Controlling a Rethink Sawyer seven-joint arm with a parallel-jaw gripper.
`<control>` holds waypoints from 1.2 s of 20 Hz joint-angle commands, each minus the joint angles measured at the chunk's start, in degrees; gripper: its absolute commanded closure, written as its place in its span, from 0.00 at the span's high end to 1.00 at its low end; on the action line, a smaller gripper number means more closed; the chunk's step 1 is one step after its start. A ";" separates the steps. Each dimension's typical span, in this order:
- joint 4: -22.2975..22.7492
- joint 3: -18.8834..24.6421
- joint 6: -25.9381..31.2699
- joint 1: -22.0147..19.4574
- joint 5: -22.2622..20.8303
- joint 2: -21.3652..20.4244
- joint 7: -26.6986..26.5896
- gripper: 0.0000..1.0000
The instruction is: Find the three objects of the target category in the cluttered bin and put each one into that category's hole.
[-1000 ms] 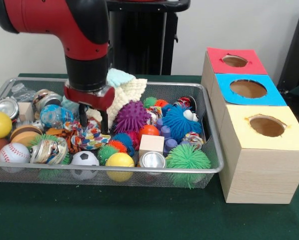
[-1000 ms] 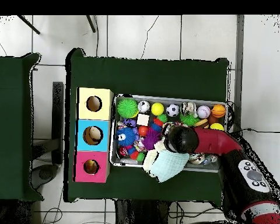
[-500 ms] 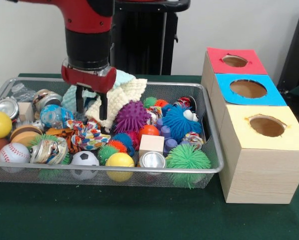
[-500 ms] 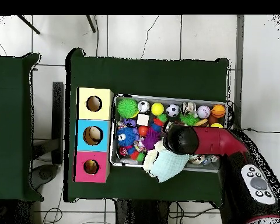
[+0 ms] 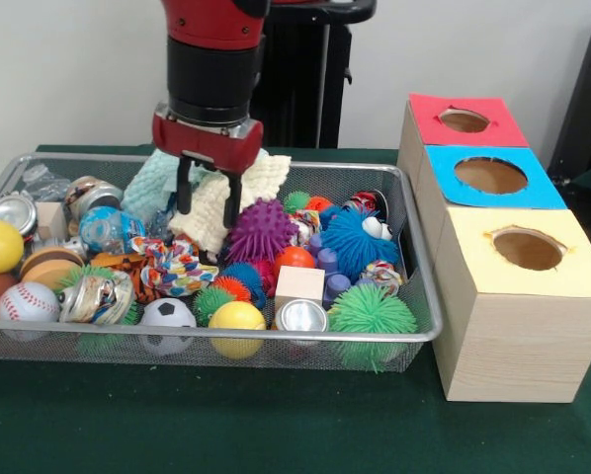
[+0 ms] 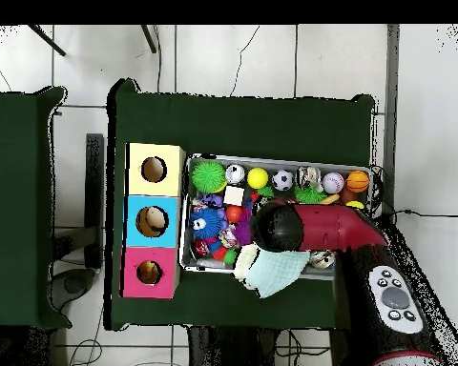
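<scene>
The pincer [image 5: 208, 207] hangs fully open and empty over the knitted cloths [image 5: 238, 188] at the bin's [image 5: 414, 259] far edge, so it should centre over one target in the clutter before descending, avoiding snagging the cloths.

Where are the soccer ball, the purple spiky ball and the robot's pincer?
soccer ball [image 5: 167, 314]: front view, on its white face near the bin's front wall.
purple spiky ball [image 5: 261, 230]: front view, middle of its spiky body.
pincer [image 5: 206, 204]: front view, midway between its two black tips.
</scene>
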 commanded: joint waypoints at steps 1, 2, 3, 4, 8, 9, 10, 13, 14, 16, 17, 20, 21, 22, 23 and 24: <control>2.08 -9.98 -5.68 5.98 6.63 2.95 23.93 1.00; 2.49 -10.35 -6.44 6.16 7.77 3.32 24.36 1.00; 2.75 -10.87 -6.97 6.40 9.11 3.65 24.36 1.00; 2.75 -11.68 -7.08 7.01 10.26 4.00 24.92 1.00; 3.30 -11.69 -7.09 6.69 13.24 4.79 22.63 1.00; 3.51 -12.04 -7.83 7.16 13.66 5.10 22.76 1.00; 3.79 -12.49 -7.88 7.59 14.35 5.07 23.39 1.00; 5.26 -13.25 -9.81 8.45 17.95 5.61 26.63 1.00; 5.63 -13.81 -10.47 8.98 19.25 5.85 28.03 1.00; 6.22 -15.08 -12.14 10.18 21.60 6.39 30.33 1.00; 6.25 -15.61 -12.39 10.56 22.44 6.59 30.52 1.00; 7.06 -16.69 -13.22 11.52 25.30 6.69 31.21 1.00; 7.31 -17.35 -13.31 12.13 26.37 6.76 31.15 1.00; 7.32 -17.70 -12.83 12.42 27.01 6.77 31.02 1.00; 7.12 -18.19 -12.79 12.90 27.56 7.04 30.68 1.00; 6.72 -18.51 -12.27 13.11 27.98 7.25 30.40 1.00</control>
